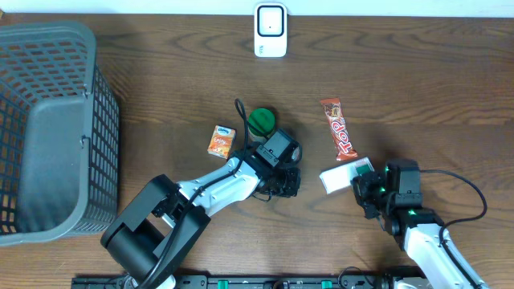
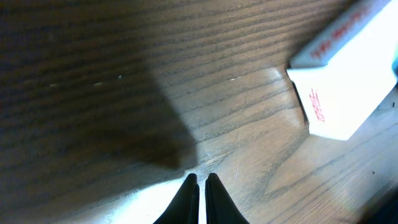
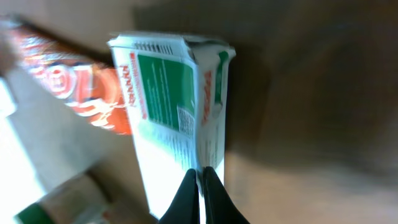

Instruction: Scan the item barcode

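A dark wood bench (image 1: 418, 72) carries a grey basket (image 1: 48, 128) at its left edge and a white scanner (image 1: 271, 30) at the far middle. A green round tub (image 1: 260, 122), a small orange packet (image 1: 221, 141) and a red candy bar (image 1: 338, 128) lie apart near the centre. The white and green box (image 1: 344, 175) sits just below the candy bar, well apart from the scanner. The right tool (image 1: 362, 187) has its fingers (image 3: 188, 193) drawn together at the box's near edge; whether they pinch it is unclear. The left tool (image 1: 287, 181) is closed on nothing over bare wood, its fingertips (image 2: 188, 193) nearly touching, the box off to one side.
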